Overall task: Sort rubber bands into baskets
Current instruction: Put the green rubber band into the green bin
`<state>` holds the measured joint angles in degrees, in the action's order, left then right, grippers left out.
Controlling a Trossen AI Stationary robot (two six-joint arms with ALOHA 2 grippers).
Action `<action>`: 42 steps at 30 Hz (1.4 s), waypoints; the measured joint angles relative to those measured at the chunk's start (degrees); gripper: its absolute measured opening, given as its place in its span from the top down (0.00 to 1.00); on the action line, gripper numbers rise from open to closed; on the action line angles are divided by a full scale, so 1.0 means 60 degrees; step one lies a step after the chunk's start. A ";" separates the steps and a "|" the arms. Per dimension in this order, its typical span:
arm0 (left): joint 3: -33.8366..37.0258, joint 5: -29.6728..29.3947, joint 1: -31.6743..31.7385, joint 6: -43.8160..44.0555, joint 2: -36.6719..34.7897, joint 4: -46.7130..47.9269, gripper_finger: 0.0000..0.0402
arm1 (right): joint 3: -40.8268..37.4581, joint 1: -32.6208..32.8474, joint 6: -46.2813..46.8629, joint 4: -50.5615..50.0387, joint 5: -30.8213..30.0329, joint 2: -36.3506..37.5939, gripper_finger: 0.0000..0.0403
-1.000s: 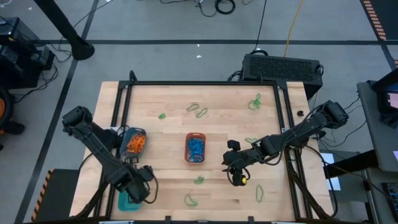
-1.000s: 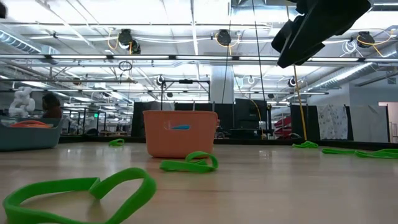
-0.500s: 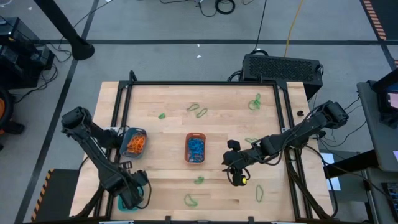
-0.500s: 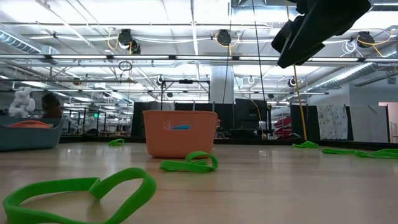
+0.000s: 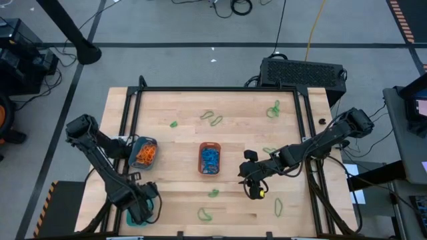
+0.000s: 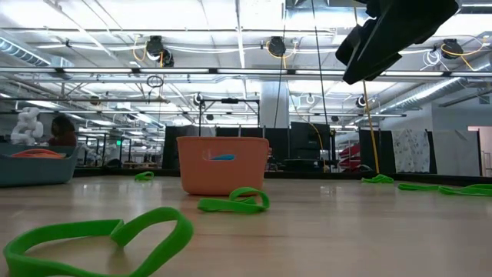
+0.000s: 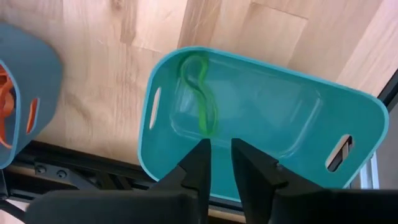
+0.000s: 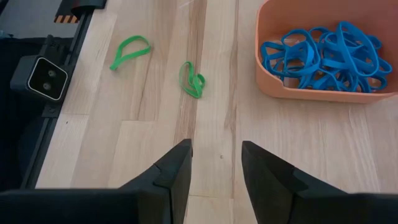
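My left gripper (image 5: pixel 138 208) hangs over the teal rectangular basket (image 7: pixel 292 118) at the table's near left corner, its fingers a narrow gap apart and empty. One green rubber band (image 7: pixel 204 93) lies on the basket's floor. My right gripper (image 8: pixel 216 163) is open and empty above bare wood, right of the orange basket (image 5: pixel 209 171) of blue bands (image 8: pixel 323 50). The rectangular blue-grey basket (image 5: pixel 133 143) holds orange bands (image 5: pixel 145 153). Loose green bands lie on the table near the orange basket (image 8: pixel 191 79) (image 8: pixel 129 50).
More green bands lie at the far side (image 5: pixel 212 118) (image 5: pixel 273 110), at the right (image 5: pixel 279 207) and near the front edge (image 5: pixel 205 215). In the low view two green bands (image 6: pixel 100 238) (image 6: pixel 234 201) lie before the orange basket (image 6: pixel 223 163). A black frame (image 5: pixel 213 89) borders the table.
My left gripper has gone toward the table's near left corner, from beside the teal basket to over it, and is still moving. My right arm has not moved.
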<state>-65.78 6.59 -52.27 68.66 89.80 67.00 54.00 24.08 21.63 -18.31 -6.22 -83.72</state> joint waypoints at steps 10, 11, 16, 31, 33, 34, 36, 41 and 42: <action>-0.0428 -0.2836 0.0455 -0.2495 -0.0098 -0.0026 0.80 | 0.0000 0.0000 -0.0004 0.0000 0.0000 0.0000 0.67; -0.0485 -0.3601 0.0533 -0.3036 -0.0147 -0.0045 0.80 | 0.0000 0.0000 -0.0007 0.0000 0.0000 0.0000 0.67; -0.0460 -0.6645 0.1399 -0.5574 -0.0751 -0.0260 0.80 | 0.0000 0.0000 -0.0151 0.0000 -0.0007 0.0000 0.67; 0.2549 -0.3762 0.8250 -1.1480 -0.4062 -0.4486 0.80 | 0.0000 -0.0131 -0.1886 -0.0542 -0.1234 0.0000 0.67; 0.2887 -0.3434 0.9349 -1.1444 -0.4158 -0.4798 0.80 | 0.0000 -0.0265 -0.1902 -0.0713 -0.1227 0.0000 0.67; 0.3028 -0.3263 0.9865 -1.1264 -0.4145 -0.4873 0.80 | 0.0000 -0.0354 -0.1902 -0.0767 -0.1221 0.0000 0.67; 0.3268 -0.2843 1.0859 -1.1004 -0.4022 -0.4870 0.80 | 0.0000 -0.0538 -0.1974 -0.0836 -0.1220 0.0000 0.67; 0.3614 -0.1890 1.2671 -1.1385 -0.3342 -0.4810 0.80 | 0.0000 -0.0997 -0.2282 -0.0892 -0.1150 0.0000 0.67; 0.3608 -0.1818 1.2869 -1.1579 -0.3177 -0.4896 0.80 | 0.0000 -0.1076 -0.2305 -0.0921 -0.1135 0.0000 0.67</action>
<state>-44.13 -4.32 24.94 -0.81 70.74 37.63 54.00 17.62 7.80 -23.83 -13.03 -83.72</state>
